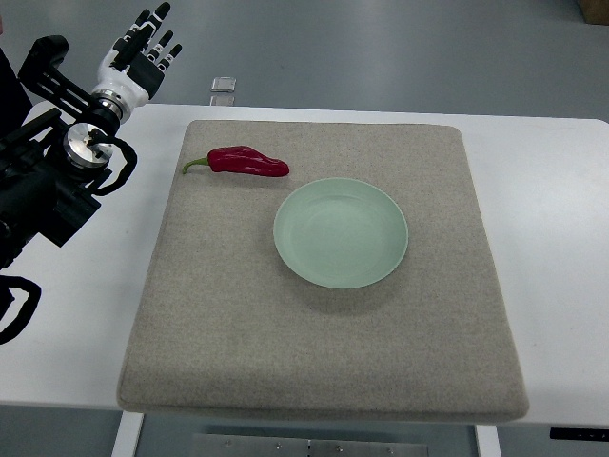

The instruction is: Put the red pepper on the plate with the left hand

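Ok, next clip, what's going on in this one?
Nothing is being held yet. The robot's left hand, black and white with fingers spread open, hovers above the far left corner of the white table, clear of the objects. A glossy red pepper with a green stem lies on the grey felt mat, just beyond and to the left of the empty round pale green plate. The two look apart. The right hand is not in view.

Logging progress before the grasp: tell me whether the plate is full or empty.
Empty. The pale green plate shows only its bare inside; the red pepper lies on the grey mat beside it, apart from its rim.
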`<state>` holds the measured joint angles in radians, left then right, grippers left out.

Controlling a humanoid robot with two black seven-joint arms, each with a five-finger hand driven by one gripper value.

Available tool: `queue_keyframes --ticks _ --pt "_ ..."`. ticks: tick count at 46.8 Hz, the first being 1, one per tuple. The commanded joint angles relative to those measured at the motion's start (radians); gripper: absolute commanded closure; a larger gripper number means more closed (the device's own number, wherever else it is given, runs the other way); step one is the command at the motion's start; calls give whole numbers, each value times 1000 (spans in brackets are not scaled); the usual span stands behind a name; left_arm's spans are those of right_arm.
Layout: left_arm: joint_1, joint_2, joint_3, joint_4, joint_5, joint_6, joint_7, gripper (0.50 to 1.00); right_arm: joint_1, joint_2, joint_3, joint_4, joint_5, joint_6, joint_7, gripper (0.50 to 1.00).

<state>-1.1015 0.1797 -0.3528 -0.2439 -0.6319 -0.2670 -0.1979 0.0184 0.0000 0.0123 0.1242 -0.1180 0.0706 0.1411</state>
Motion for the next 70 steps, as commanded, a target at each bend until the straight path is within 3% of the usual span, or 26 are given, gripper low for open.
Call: queue_keyframes --ticks 1,47,58,70 --pt "0 0 0 0 0 0 0 508 0 0 0 0 0 0 0 572" --pt "5 7 0 6 0 0 0 508 0 0 0 0 0 0 0 572" --pt "5 7 5 8 1 -52 0 508 0 0 0 0 0 0 0 572" --pt "3 14 2 9 104 -51 0 512 0 0 1 0 0 0 0 572"
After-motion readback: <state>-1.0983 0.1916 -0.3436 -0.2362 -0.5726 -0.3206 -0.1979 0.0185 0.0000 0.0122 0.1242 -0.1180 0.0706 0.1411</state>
